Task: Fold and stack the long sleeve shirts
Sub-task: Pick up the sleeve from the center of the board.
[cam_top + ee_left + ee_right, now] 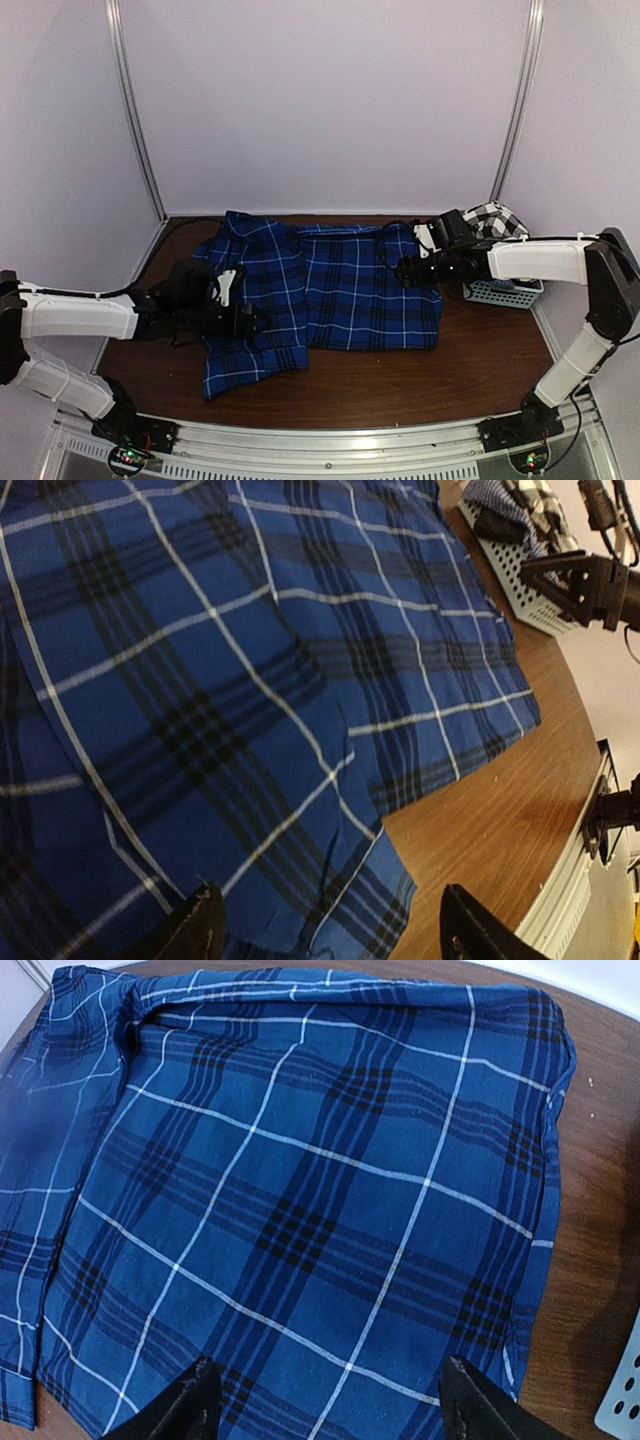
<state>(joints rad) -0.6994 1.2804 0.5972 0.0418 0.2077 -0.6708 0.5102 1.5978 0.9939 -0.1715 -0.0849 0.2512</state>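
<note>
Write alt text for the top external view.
A blue plaid shirt lies partly folded on a brown table. The left gripper and right gripper, both open, are over its left and right sides. A checked shirt sits in a pale basket at the right.

My cell: dark brown wood-grain tabletop (400,385), with a slight sheen in my wrist views. The back wall (320,100) is plain pale lilac, and the left wall (50,150) and right wall (590,120) are the same. I see slim metal posts at the back corners, the left post (135,110) and right post (517,100), both splaying outward toward the top in the overhead view. A ribbed aluminium rail (330,445) runs along the near edge. Light is soft and even.
</note>
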